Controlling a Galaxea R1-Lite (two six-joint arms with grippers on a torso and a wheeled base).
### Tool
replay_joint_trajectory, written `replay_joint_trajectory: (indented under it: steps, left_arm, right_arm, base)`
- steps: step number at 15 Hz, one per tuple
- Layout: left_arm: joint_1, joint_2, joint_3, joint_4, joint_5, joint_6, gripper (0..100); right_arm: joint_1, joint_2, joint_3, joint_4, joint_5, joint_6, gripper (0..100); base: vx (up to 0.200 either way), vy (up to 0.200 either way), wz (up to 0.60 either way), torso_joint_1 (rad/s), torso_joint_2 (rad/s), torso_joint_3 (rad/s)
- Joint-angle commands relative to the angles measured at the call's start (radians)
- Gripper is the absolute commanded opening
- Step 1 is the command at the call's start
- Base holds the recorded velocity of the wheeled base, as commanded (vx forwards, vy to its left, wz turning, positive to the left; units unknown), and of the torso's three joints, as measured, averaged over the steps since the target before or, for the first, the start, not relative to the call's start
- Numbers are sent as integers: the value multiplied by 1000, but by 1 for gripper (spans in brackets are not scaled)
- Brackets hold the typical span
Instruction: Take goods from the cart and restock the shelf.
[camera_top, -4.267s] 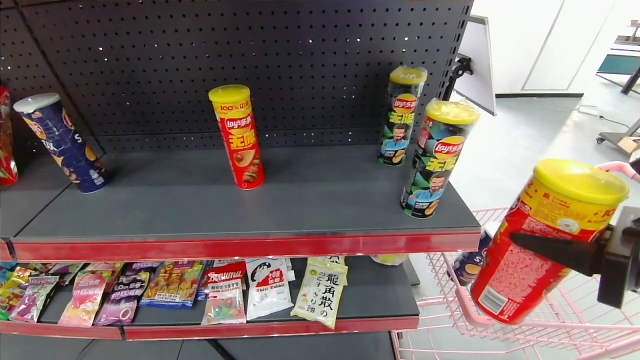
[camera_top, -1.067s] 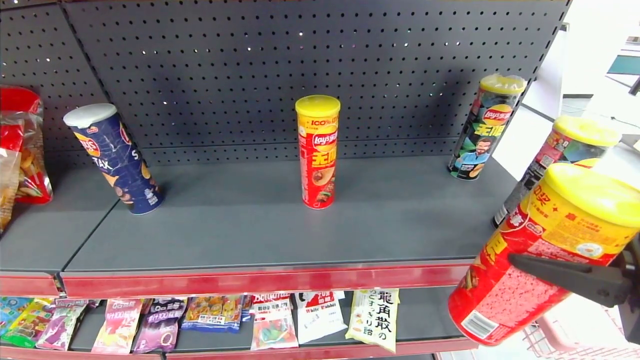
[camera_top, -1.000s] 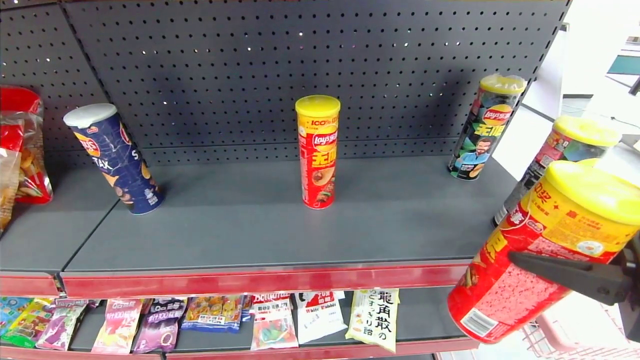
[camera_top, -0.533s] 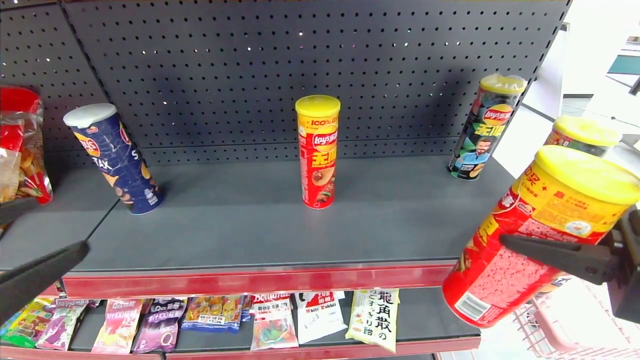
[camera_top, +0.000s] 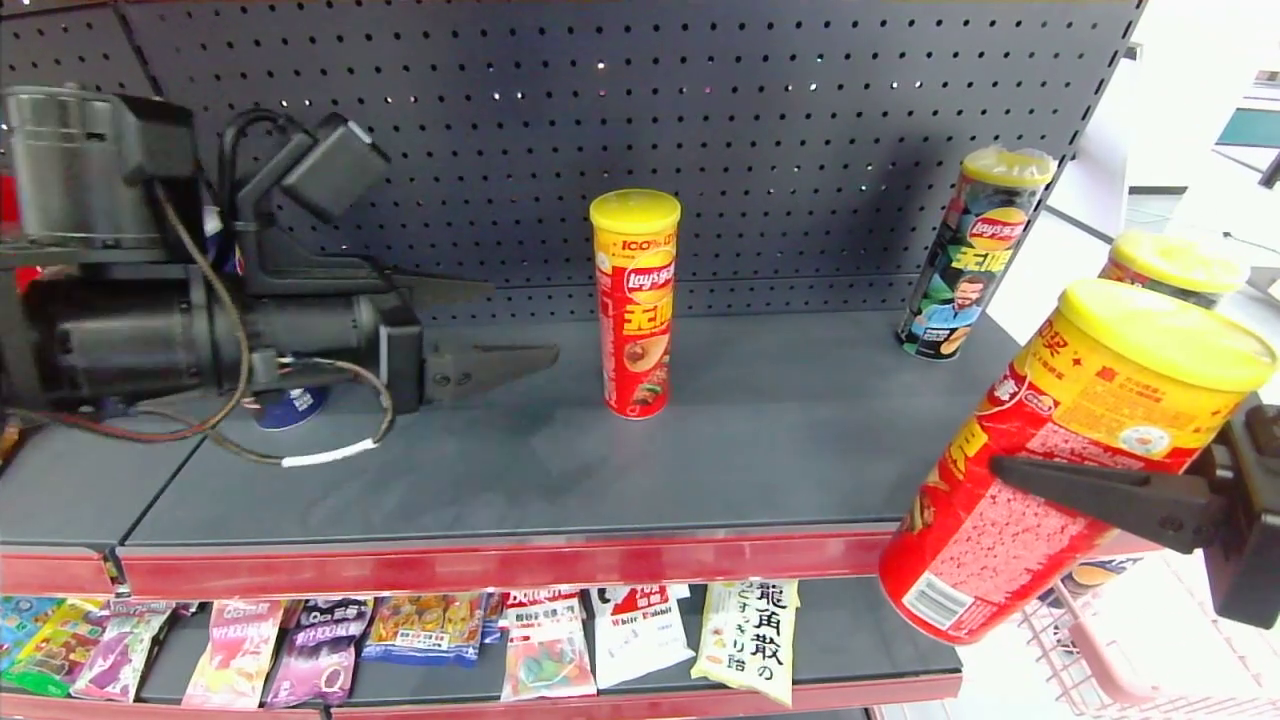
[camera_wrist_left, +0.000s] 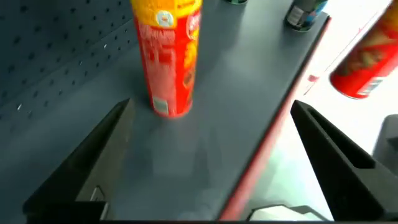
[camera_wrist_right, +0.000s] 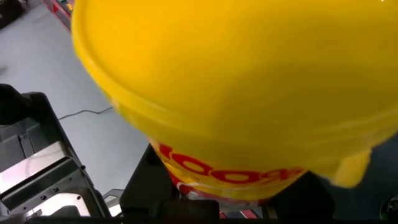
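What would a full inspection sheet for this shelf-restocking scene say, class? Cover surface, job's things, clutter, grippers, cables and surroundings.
Surface: grey upper shelf, red front edge, mostly bare.
Job's things: upright red chip can mid-shelf; held red chip can tilted off the shelf's right end; green-black chip can at right rear; second green-black can partly behind the held one; blue can mostly hidden by the left arm.
Clutter: red snack bag at the upper shelf's left end, mostly hidden behind the left arm.
Grippers: left gripper open, empty, above the shelf; right gripper shut on the held can.
Cables: cables loop off the left arm, one sagging toward the shelf.
Surroundings: pegboard; snack packets on lower shelf; pink cart.
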Motion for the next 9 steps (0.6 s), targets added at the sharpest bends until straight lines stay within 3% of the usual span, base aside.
replay_joint_trajectory:
  steps: [1, 3, 9]
  left_arm:
    - [-24, 183, -110, -6, -2, 16, 100]
    - [-30, 261, -216, -6, 2, 50, 100]
    - [-53, 367, -371, -6, 21, 52, 100]
  right_arm:
    - [2, -5, 1, 0, 0, 0, 0]
    - [0, -11, 1, 0, -1, 0, 0]
    - [0, -17, 5, 1, -1, 1, 0]
  base:
    - [0, 0, 0, 0, 0, 0]
    - [0, 0, 0, 0, 0, 0]
    - [0, 0, 0, 0, 0, 0]
